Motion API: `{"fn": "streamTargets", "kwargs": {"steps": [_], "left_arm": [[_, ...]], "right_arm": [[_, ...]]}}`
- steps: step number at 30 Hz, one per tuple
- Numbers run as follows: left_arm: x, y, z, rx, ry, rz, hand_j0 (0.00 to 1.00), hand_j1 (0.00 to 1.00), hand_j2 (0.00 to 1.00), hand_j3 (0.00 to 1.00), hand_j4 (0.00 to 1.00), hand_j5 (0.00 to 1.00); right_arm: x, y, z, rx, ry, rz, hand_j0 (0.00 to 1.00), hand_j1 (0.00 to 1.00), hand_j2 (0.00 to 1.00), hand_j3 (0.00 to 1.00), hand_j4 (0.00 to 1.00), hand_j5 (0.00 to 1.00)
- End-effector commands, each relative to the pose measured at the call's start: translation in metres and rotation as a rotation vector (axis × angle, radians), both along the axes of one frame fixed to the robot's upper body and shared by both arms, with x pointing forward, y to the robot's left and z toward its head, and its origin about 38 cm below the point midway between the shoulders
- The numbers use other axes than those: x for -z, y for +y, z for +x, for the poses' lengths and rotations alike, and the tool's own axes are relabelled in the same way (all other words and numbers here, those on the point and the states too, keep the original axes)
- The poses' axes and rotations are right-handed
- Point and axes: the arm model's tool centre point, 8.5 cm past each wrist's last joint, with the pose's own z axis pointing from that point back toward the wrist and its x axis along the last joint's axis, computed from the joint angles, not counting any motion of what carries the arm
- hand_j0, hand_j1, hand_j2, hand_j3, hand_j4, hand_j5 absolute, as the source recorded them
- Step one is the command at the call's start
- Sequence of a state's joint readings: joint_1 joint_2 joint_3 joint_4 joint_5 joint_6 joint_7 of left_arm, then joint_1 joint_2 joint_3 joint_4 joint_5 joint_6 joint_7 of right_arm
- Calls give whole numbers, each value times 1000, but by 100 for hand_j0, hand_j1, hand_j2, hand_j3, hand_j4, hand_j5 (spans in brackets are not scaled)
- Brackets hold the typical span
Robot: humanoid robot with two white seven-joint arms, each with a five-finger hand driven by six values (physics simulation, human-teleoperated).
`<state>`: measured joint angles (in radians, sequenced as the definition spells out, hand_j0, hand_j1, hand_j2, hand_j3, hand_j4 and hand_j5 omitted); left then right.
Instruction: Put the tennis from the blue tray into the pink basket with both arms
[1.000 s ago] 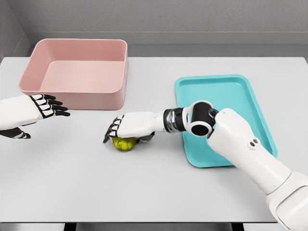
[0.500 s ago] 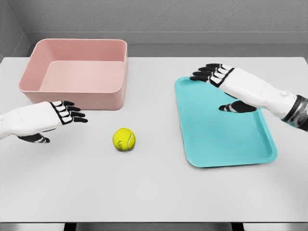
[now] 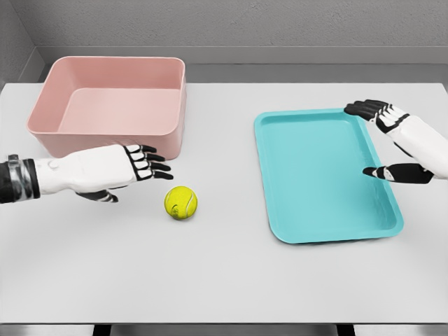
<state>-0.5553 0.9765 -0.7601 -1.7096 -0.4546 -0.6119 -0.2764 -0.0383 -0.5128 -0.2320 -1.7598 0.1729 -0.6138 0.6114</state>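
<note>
The tennis ball lies on the white tabletop, between the pink basket and the blue tray, touching neither. The left hand hovers just beside the ball in front of the basket, fingers spread and holding nothing. The right hand is over the tray's far right edge, fingers spread wide and empty.

The basket stands at the back left of the surface; the tray lies to the right; the ball rests between them, in front of the basket, on the surface; the left hand is just left of the ball; the right hand is over the tray's right edge.
</note>
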Motion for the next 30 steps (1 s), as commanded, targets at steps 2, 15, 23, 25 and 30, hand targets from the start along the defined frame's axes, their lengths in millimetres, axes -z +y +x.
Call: {"fn": "streamTargets", "kwargs": {"steps": [2,15,23,25,30], "left_arm": [[21,-18,-7,48,62,4,100,100,100,100,100,100],[21,-46,6,92,54,-27,100,100,100,100,100,100],[27,-60,6,114,67,-40,100,100,100,100,100,100],[30,-60,6,115,75,-37,100,100,100,100,100,100],[33,-58,8,105,81,-29,100,100,100,100,100,100]], "right_arm": [[-1,0,0,0,-3,12,100,100,100,100,100,100],[-2,0,0,0,-4,11,100,100,100,100,100,100],[-1,0,0,2,-3,8,100,100,100,100,100,100],[-2,-1,0,2,-4,10,100,100,100,100,100,100],[-1,-1,0,4,-2,9,100,100,100,100,100,100]]}}
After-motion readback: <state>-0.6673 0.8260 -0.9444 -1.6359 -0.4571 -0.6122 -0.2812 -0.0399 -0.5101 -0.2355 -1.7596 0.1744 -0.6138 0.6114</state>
